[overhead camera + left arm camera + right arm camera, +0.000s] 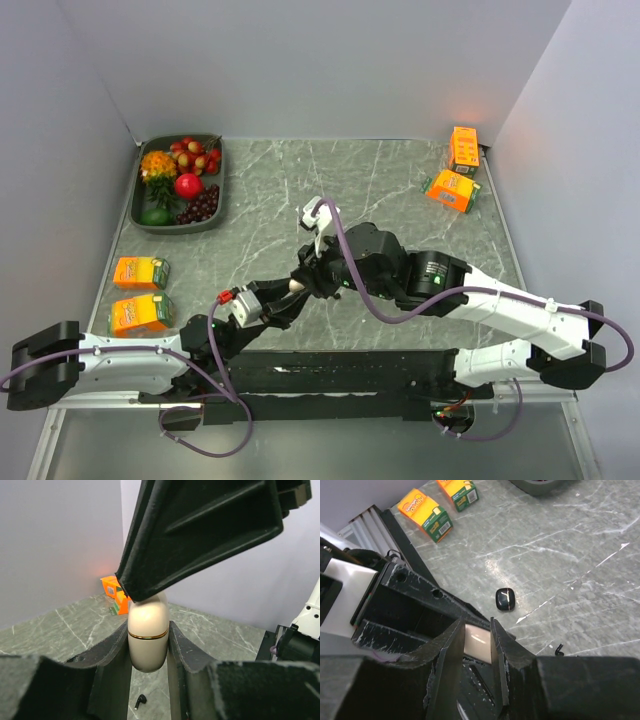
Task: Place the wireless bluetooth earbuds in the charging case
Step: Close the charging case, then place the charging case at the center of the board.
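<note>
Grey marbled desk (400, 190), with a fruit tray (222, 185) in the far left corner, orange cartons (140, 272) by the left edge and more at the far right corner. Both arms meeting just in from the middle of the near edge.

Left gripper (147, 628) clenched on the lower half of the cream charging case (147, 647), held upright above the desk. Right gripper (476, 627) seemingly pinching the case's upper end, probably to work the lid. Judged light, rigid, glossy and rounded, so apt to slip; best held across the body below the gold seam.

One earbud (505, 600) lying on the desk under the arms, the other earbud (559, 650) near it but apart. Tiny, smooth, easily flicked away; to be nipped gently at the fingertips.

From the left wrist: the gold seam and just one earbud. From the right wrist: both earbuds, no seam. From above: neither earbud made out.
</note>
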You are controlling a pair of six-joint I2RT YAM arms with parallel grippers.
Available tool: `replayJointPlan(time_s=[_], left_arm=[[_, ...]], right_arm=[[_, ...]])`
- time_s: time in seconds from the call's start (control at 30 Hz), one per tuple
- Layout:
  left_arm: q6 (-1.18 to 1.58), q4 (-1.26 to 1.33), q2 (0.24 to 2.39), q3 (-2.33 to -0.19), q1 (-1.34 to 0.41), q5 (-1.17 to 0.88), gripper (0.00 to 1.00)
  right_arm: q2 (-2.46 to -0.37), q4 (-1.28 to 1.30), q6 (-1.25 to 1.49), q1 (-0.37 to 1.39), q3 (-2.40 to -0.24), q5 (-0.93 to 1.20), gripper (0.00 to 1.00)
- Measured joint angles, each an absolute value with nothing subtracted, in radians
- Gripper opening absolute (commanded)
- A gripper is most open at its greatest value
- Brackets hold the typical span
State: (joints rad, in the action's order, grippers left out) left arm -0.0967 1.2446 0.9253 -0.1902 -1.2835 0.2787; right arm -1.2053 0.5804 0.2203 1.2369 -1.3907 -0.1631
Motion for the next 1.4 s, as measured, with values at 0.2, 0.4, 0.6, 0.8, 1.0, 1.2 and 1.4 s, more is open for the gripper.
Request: replayJointPlan(time_s=[0.2, 0.4, 0.6, 0.8, 1.0, 1.2, 1.4], left_arm=[[-0.097, 1.243, 0.926, -0.191, -1.283, 0.287, 0.01], [-0.046, 1.203, 0.927, -0.210, -1.255, 0.315, 0.01], [0.188, 1.071, 0.918, -0.249, -1.053, 0.243, 0.01], [0.456, 0.917, 0.938, -0.334, -0.852, 0.150, 0.01], [0.680, 0.661, 1.149, -0.618, -0.595, -0.055, 0.01], [0.779, 0.557, 1.569, -0.873, -0.448, -0.333, 0.01], [0.788, 0.396, 1.893, -1.071, -0.406, -0.442, 0.01]], right_arm=[[-1.196, 0.575, 0.230, 1.242, -1.377, -0.179, 0.36], [-1.068, 0.536, 0.257, 1.246, -1.279, -0.297, 0.38], [-0.908, 0.471, 0.281, 1.217, -1.209, -0.392, 0.38], [-0.866, 0.411, 0.299, 1.203, -1.118, -0.432, 0.38], [-0.854, 0.373, 0.299, 1.196, -0.992, -0.440, 0.38], [-0.830, 0.343, 0.299, 1.179, -0.933, -0.445, 0.38], [-0.772, 0.330, 0.299, 1.158, -0.903, -0.449, 0.38]])
